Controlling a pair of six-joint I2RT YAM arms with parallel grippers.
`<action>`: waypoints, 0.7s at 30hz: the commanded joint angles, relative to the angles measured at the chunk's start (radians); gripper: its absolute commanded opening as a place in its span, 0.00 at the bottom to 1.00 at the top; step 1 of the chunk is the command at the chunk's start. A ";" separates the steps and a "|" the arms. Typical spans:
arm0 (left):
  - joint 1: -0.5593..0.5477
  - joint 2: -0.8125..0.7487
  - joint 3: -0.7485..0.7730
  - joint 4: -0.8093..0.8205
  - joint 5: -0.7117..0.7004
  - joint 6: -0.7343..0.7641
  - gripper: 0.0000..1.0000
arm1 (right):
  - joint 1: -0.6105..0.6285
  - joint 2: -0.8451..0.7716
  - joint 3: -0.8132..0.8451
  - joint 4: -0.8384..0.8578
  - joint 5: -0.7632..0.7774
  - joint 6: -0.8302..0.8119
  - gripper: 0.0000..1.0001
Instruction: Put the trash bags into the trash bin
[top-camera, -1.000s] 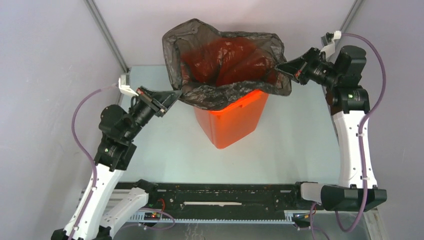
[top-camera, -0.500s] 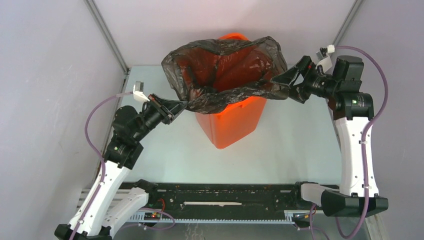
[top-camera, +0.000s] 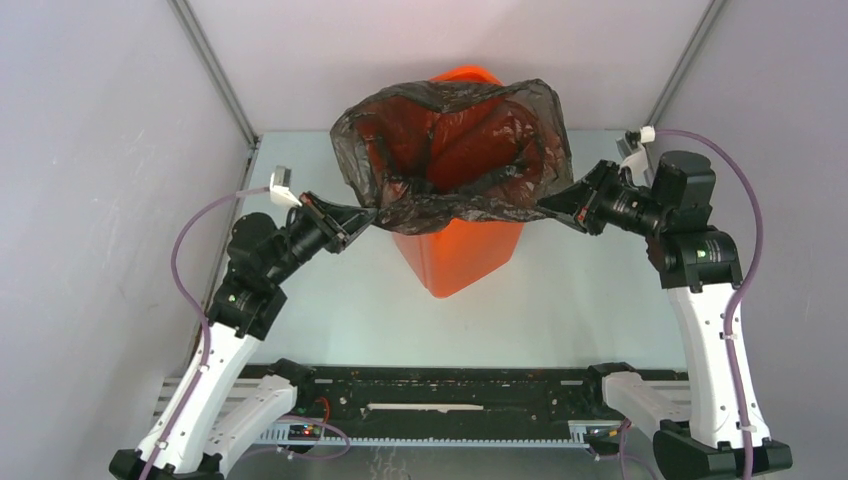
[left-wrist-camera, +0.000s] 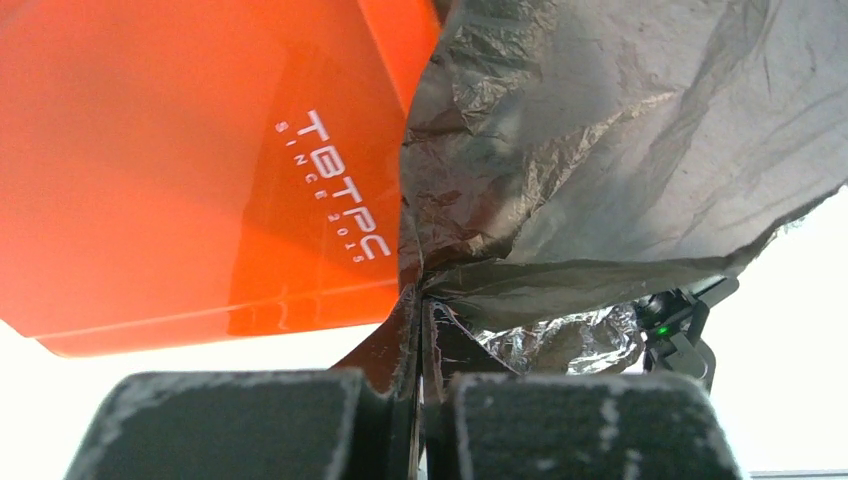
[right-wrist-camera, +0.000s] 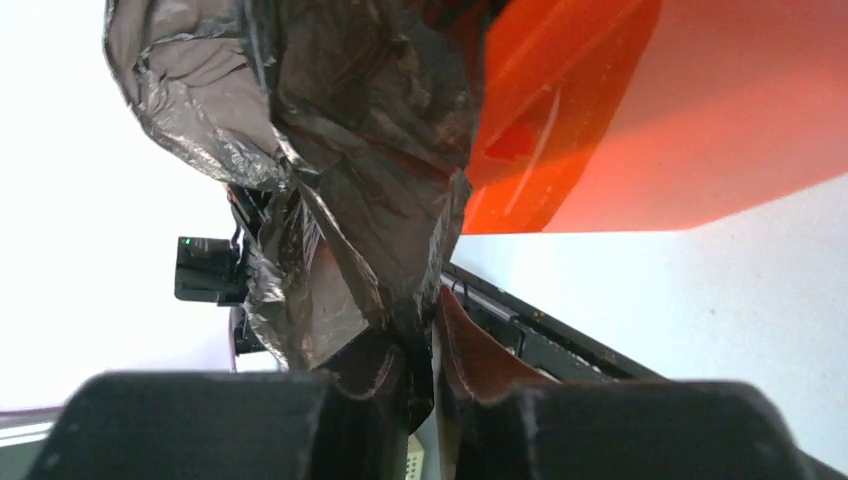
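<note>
The orange trash bin (top-camera: 462, 255) stands at the middle of the table, tilted away. The glossy black trash bag (top-camera: 455, 150) is spread open over its mouth and hangs down inside and over the near rim. My left gripper (top-camera: 368, 214) is shut on the bag's left edge, beside the bin's left side. My right gripper (top-camera: 546, 206) is shut on the bag's right edge, beside the bin's right side. In the left wrist view the bag (left-wrist-camera: 600, 150) runs into the shut jaws next to the bin wall (left-wrist-camera: 200, 170). The right wrist view shows the bag (right-wrist-camera: 340, 200) pinched and the bin (right-wrist-camera: 680, 110).
The pale table (top-camera: 580, 290) is walled on both sides by grey panels with metal posts (top-camera: 215, 75) at the back corners. A black rail (top-camera: 450, 390) runs along the near edge between the arm bases.
Both grippers moved down and toward me with the bag's edges. The bag's mouth dropped lower over the bin, and the bin's far rim came into view.
</note>
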 joint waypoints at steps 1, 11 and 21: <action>0.008 -0.034 -0.063 -0.034 0.008 0.028 0.00 | -0.028 -0.022 -0.002 -0.088 0.040 -0.099 0.13; 0.042 0.044 -0.111 -0.057 -0.018 0.140 0.00 | -0.034 0.029 -0.130 0.023 0.199 -0.231 0.00; 0.046 0.148 0.124 -0.179 -0.031 0.283 0.22 | -0.076 0.122 -0.056 0.051 0.172 -0.322 0.41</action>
